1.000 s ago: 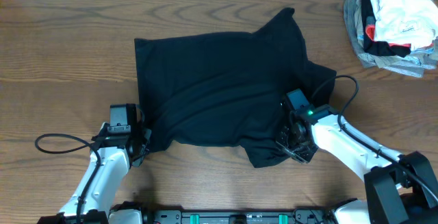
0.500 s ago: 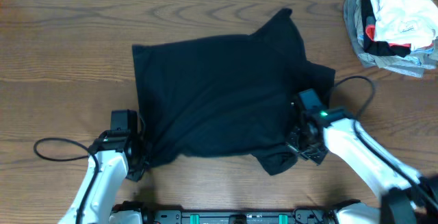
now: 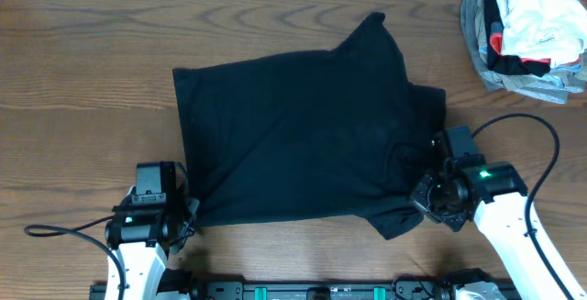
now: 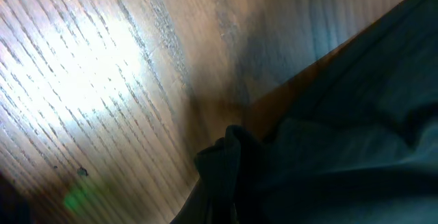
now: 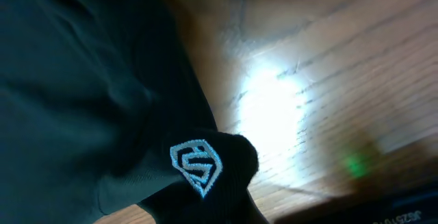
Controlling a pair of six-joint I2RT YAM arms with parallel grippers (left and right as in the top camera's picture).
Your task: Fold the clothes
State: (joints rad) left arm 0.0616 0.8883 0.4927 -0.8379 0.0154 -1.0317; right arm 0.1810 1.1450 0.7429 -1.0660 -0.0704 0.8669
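Gripped at both near corners and pulled wider.

Shut tight with the right fingers (image 3: pixel 424 201) on the near right corner of the black shirt (image 3: pixel 293 126), a grip closed only within the last second, with the small white logo (image 5: pixel 197 164) bunched right at the pinch. Shut just as tight with the left fingers (image 3: pixel 186 216) on the near left corner, as a second ago. Since then carried apart and toward the near edge of the tabletop (image 3: pixel 83 71), stretching the shirt's near edge and taking out some slack. Lies mostly flat across the middle of the tabletop, well apart from the heap of clothes (image 3: pixel 527 34) in the far right corner. Looks ready for lifting that near edge and folding it over toward the far edge.
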